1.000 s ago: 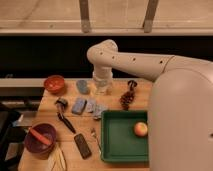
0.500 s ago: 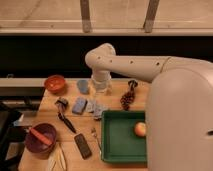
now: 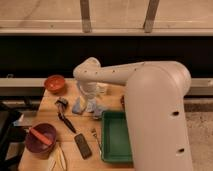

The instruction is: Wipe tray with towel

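A crumpled blue-grey towel [image 3: 88, 106] lies on the wooden table, just left of the green tray [image 3: 116, 136]. The tray stands at the table's front right, and its right part is hidden behind my white arm. My gripper [image 3: 89, 96] hangs from the bent wrist straight over the towel, at or just above its top edge. The tray floor that shows is bare.
An orange bowl [image 3: 55, 83] stands at the back left. A maroon bowl [image 3: 40, 140] with a red utensil is at the front left. A black brush [image 3: 64, 118], a black remote [image 3: 83, 145], a fork [image 3: 95, 135] and a pale yellow item [image 3: 59, 158] lie between towel and front edge.
My arm has swung left and down, bringing the gripper over the towel. My arm now covers the tray's right side, the apple and the grapes.
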Robot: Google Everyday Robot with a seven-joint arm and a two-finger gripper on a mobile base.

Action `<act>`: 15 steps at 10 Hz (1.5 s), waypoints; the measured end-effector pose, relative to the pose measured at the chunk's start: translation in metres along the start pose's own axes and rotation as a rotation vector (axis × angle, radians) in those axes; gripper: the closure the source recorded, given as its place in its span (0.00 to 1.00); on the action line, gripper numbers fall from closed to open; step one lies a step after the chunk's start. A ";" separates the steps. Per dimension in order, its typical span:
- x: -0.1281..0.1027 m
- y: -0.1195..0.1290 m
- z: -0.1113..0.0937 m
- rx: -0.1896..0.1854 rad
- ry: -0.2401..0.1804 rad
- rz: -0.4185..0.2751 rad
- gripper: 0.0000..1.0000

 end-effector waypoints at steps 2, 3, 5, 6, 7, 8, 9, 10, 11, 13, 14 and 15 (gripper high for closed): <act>0.004 -0.010 0.024 0.007 0.028 0.016 0.25; 0.005 -0.016 0.034 0.007 0.038 0.029 0.25; 0.011 -0.030 0.052 0.000 0.068 0.059 0.25; 0.013 -0.033 0.057 -0.007 0.077 0.067 0.25; 0.012 -0.033 0.060 -0.017 0.080 0.071 0.28; 0.012 -0.032 0.064 -0.031 0.085 0.070 0.38; 0.013 -0.030 0.064 -0.042 0.085 0.068 0.48; 0.014 -0.028 0.065 -0.049 0.086 0.066 0.59; 0.014 -0.027 0.065 -0.055 0.087 0.064 0.67; 0.017 -0.022 0.067 -0.063 0.091 0.053 0.89; 0.017 -0.021 0.065 -0.061 0.089 0.048 0.97; 0.017 -0.022 0.059 -0.056 0.090 0.041 1.00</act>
